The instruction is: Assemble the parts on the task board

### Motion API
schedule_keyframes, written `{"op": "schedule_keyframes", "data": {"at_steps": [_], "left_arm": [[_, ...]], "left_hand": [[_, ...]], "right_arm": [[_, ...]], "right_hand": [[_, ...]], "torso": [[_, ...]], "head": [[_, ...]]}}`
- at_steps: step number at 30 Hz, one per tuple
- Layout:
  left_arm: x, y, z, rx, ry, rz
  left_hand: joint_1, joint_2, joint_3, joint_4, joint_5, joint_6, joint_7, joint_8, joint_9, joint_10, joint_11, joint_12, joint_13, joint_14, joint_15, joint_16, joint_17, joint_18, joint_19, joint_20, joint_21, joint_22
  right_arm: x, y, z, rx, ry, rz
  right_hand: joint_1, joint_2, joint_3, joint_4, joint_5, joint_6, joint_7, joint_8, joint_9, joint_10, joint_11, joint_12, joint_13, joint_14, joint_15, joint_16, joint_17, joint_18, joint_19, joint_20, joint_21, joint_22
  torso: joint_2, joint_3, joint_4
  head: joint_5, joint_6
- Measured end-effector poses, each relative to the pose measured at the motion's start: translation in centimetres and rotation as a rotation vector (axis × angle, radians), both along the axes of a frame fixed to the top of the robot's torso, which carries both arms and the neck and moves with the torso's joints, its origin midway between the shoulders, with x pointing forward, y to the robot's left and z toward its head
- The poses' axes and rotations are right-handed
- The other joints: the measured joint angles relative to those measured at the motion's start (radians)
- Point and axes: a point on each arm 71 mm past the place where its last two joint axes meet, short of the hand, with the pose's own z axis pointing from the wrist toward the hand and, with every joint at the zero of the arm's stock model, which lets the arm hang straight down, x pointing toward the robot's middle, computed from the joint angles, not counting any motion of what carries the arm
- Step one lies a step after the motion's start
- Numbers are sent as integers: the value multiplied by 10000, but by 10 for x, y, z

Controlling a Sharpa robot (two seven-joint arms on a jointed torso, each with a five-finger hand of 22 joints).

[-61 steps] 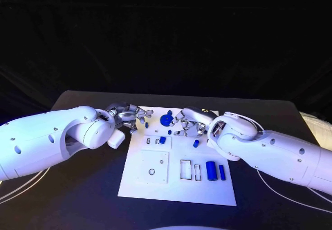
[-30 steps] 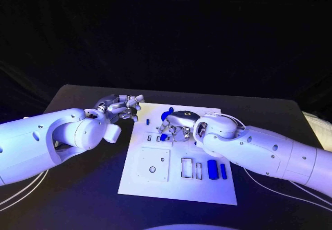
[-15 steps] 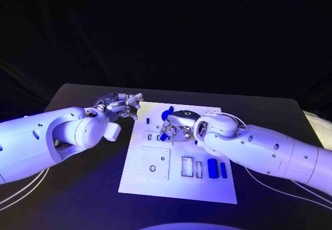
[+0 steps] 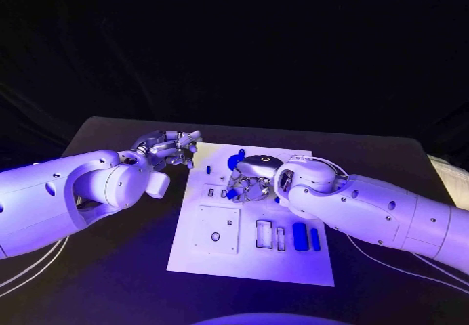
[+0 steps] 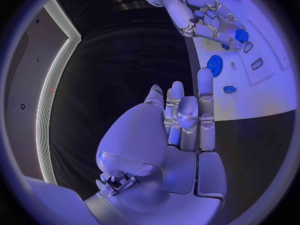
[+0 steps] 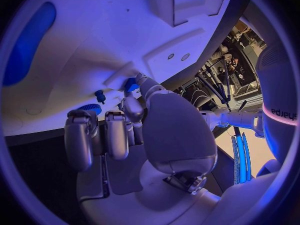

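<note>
Head view: the white task board (image 4: 249, 261) was recorded in the middle of the black table (image 4: 117, 271). Nearest on it, two blue bars (image 4: 300, 236) were seen lying side by side toward the right edge, beside two narrow rectangular slots (image 4: 263, 233). A raised square plate (image 4: 216, 229) with a small hole was noted on the board's left half. Farther in, the right hand (image 4: 247, 186) was found lowered over the board's middle, fingers curled downward around a small blue part (image 4: 234, 191); whether that part was actually gripped could not be told. In the right wrist view, a blue piece (image 6: 130, 85) was seen at the fingertips (image 6: 140, 80), against the board. Beyond the hand, a blue gear (image 4: 236, 161) was noted near the far edge, and a small blue peg (image 4: 209, 168) to its left. Off the board's far left corner, the left hand (image 4: 171, 149) was held above the table, fingers extended and lying close together with nothing in them, as confirmed in the left wrist view (image 5: 181, 120).
</note>
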Motion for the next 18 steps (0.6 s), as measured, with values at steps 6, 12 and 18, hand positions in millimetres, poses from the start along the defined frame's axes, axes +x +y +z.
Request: {"op": "schedule_keyframes", "data": {"at_steps": [6, 12, 18], "left_arm": [[0, 0, 0, 8, 14, 3], [0, 0, -1, 21, 51, 1], [0, 0, -1, 36, 102, -7]], "left_hand": [[0, 0, 0, 0, 0, 0, 0, 0, 0, 0, 0, 0, -7, -4, 4, 0, -4, -1, 0, 0, 0, -1], [0, 0, 0, 0, 0, 0, 0, 0, -14, 0, 0, 0, -30, -34, 35, 0, -16, -1, 0, 0, 0, -15], [0, 0, 0, 0, 0, 0, 0, 0, -23, 0, 0, 0, -47, -34, 35, 0, -32, -1, 0, 0, 0, -15]], "right_arm": [[-2, -1, 0, 24, 22, -55], [-5, -3, -1, 92, -5, -126], [-7, -3, 0, 212, -134, -220]], "right_hand": [[-62, -63, -186, 6, 40, -90, 80, 0, -19, -34, 36, 0, -17, 0, 72, 34, -1, -1, 0, 72, 0, 0], [-62, -63, -269, -24, 115, -183, 95, 1, -23, -34, 36, 0, -17, 0, 72, 67, -1, -1, 0, 71, 0, 8], [-62, -63, -296, -51, 139, -183, 95, 2, -23, 1, 70, 60, -4, 0, 72, 88, -1, 0, 0, 71, 0, 8]], "torso": [[1, -2, -2], [1, -2, -12], [3, -3, -9]], "head": [[13, -6], [27, -1], [27, -11]]}}
